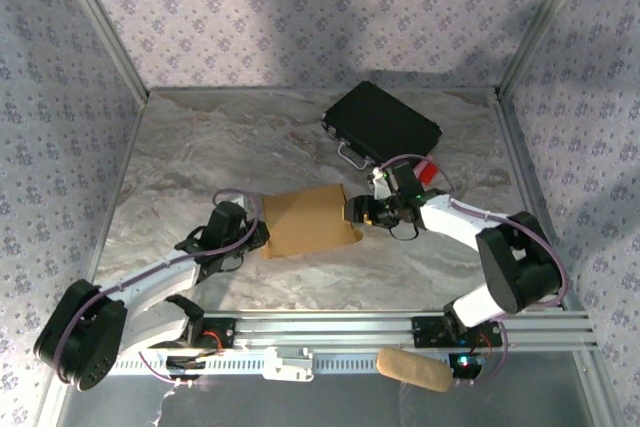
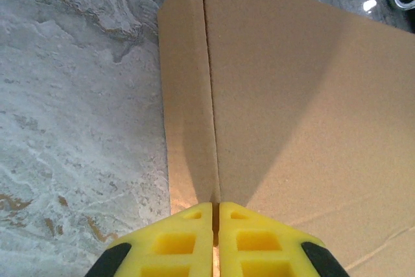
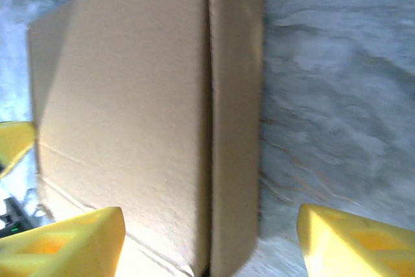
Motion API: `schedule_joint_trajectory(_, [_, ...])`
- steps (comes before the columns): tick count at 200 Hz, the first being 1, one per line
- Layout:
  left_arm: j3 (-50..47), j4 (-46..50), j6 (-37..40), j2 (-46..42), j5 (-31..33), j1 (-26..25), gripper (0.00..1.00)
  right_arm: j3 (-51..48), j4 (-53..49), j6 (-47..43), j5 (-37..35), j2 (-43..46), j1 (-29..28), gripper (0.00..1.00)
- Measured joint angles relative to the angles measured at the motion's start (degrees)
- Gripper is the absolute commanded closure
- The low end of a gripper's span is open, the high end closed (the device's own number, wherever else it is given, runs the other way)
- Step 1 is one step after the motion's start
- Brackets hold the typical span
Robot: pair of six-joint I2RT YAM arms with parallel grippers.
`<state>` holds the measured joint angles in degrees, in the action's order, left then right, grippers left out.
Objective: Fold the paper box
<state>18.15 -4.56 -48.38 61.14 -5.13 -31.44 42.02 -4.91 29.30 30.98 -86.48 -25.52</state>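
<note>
Lying near the middle of the marble-patterned table (image 1: 200, 147), the tan paper box (image 1: 310, 222) sits between two robot arms, one narrow side strip bent along a crease. The left gripper (image 2: 216, 228), at the box's left edge, shows its yellow jaws pressed together. They appear to pinch the cardboard right where the crease runs in between them, though the contact lies at the very bottom of the left wrist view. The right gripper (image 3: 211, 241) faces the opposite edge with jaws spread wide, one over the broad panel and the other out past the narrow strip, above bare table. Beyond the box, toward the far right, a black case (image 1: 382, 122) with a metal handle lies flat, apart from the cardboard. A tan padded roll (image 1: 412, 369) rests by the front rail near the right arm's base.
</note>
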Motion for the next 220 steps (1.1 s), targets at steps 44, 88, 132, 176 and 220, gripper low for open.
schedule_joint_trajectory(44, [-2.0, -1.6, 0.4, -1.8, -2.2, 2.7, 0.99, 0.4, 3.7, 0.0, 7.7, -5.6, 2.9, 0.22])
schedule_joint_trajectory(88, [-5.0, -2.8, 0.4, -5.1, -4.9, 6.8, 1.00, 0.3, 7.9, 0.5, 13.4, -8.1, 3.9, 0.19])
schedule_joint_trajectory(132, [-5.0, -2.8, 0.6, -5.1, -6.1, 7.8, 1.00, 0.2, 16.8, 5.1, 18.1, -11.2, 3.0, 0.21])
schedule_joint_trajectory(176, [-5.0, -3.0, 0.6, -4.8, -6.1, 8.0, 1.00, 0.2, 22.0, 9.1, 20.1, -14.9, 2.0, 0.23])
schedule_joint_trajectory(220, [-5.0, -3.0, 0.5, -4.8, -5.8, 8.2, 1.00, -0.1, 29.7, 14.7, 21.0, -17.6, 0.5, 0.30])
